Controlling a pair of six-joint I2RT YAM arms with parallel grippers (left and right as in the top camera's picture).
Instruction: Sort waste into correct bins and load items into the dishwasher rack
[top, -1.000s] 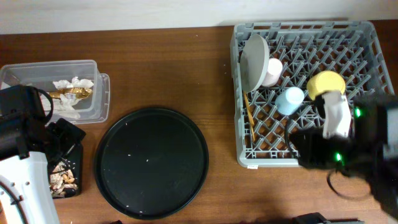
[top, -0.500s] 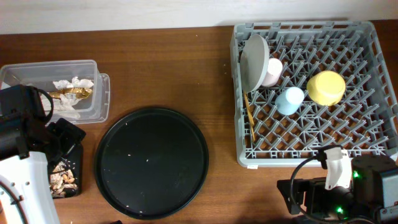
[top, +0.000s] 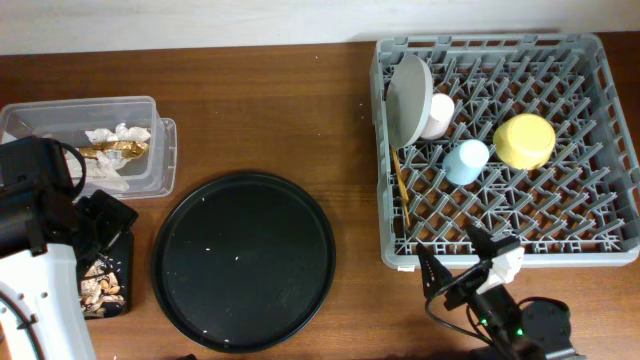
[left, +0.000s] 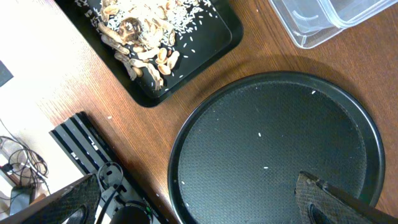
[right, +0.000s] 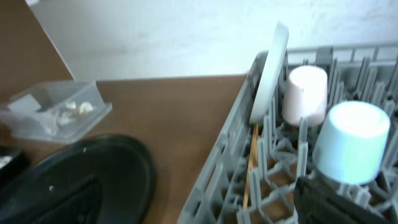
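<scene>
The dishwasher rack (top: 385, 150) holds an upright white plate (top: 408, 100), a pink cup (top: 438, 115), a light-blue cup (top: 466, 161), a yellow bowl (top: 525, 140) and chopsticks (top: 401, 185). White paper scraps (top: 118, 135) and a gold wrapper (top: 112, 150) lie in the clear tub (top: 160, 160). Beige food scraps (left: 140, 43) lie in the shallow black tray (left: 217, 25). My right gripper (top: 462, 268) stands open and empty just in front of the rack's near wall. My left gripper (left: 199, 208) hangs open and empty over the near left edge of the round tray.
A large round black tray (top: 245, 260) with a few white specks lies between the bins and the rack. My left arm (top: 40, 230) covers part of the shallow black tray. Cables and a black stand (left: 87, 143) sit off the table's front edge.
My right arm has drawn back from over the rack by the yellow bowl to the rack's near wall, and its jaws have opened. The left arm has not moved.
</scene>
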